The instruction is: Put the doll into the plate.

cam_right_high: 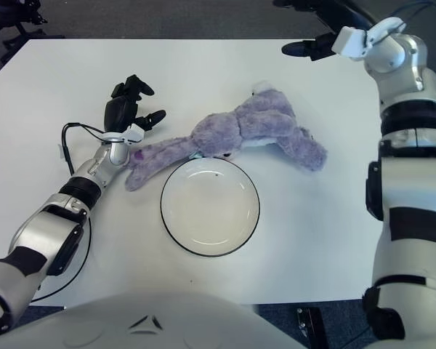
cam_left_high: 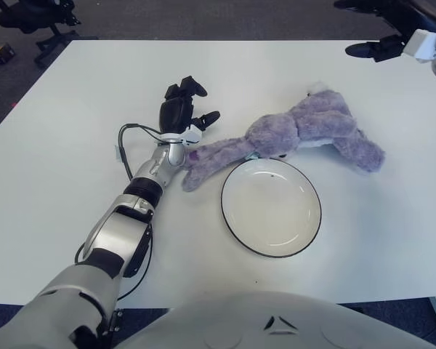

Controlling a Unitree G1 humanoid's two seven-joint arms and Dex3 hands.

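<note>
The plate [cam_left_high: 271, 208], white with a thin dark rim, sits on the white table [cam_left_high: 73, 116] and holds nothing. The doll [cam_left_high: 294, 138] (a purple plush rabbit) lies on the table just behind the plate, stretched from left to right: its long ear reaches toward the left, its body is in the middle, and its legs trail off to the right. Part of its head sits right at the plate's far rim, though no part clearly lies inside the dish.

The left hand [cam_left_high: 180, 110] is to the left of the plate, upright above its wrist, with its dark fingers [cam_left_high: 208, 116] spread apart and holding nothing. The tip of the doll's ear lies just beside this wrist, seemingly touching it. A thin black cable [cam_left_high: 123, 149] loops out from the forearm over the table.

The right hand [cam_right_high: 312, 45] is at the far right corner, well apart from the doll. It is raised near the table's back edge, fingers extended and loose, with nothing in its grasp.
</note>
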